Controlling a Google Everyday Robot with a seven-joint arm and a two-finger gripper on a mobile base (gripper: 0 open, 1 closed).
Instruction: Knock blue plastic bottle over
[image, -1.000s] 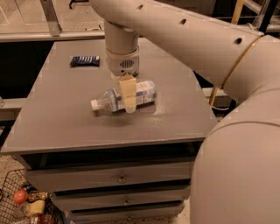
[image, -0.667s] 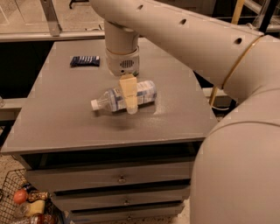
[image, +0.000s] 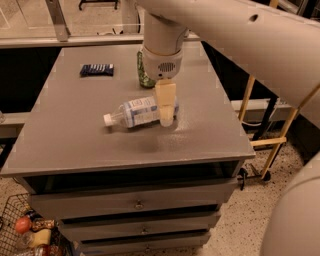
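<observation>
The blue plastic bottle (image: 137, 112) lies on its side in the middle of the grey table (image: 70, 135), with its white cap pointing left. My gripper (image: 165, 117) hangs straight down from the arm, in front of the bottle's base end and low to the tabletop. Its cream fingers (image: 165, 100) are open, though they overlap in this view, with nothing between them. I cannot tell whether they touch the bottle.
A green soda can (image: 142, 72) stands behind the gripper, partly hidden by the wrist. A flat dark-blue packet (image: 97, 69) lies at the back left. The table has drawers below. A basket of items (image: 30, 232) sits on the floor at the lower left.
My gripper has shifted right along the lying bottle, toward its base end, and the green can now shows behind it. The bottle has not visibly moved.
</observation>
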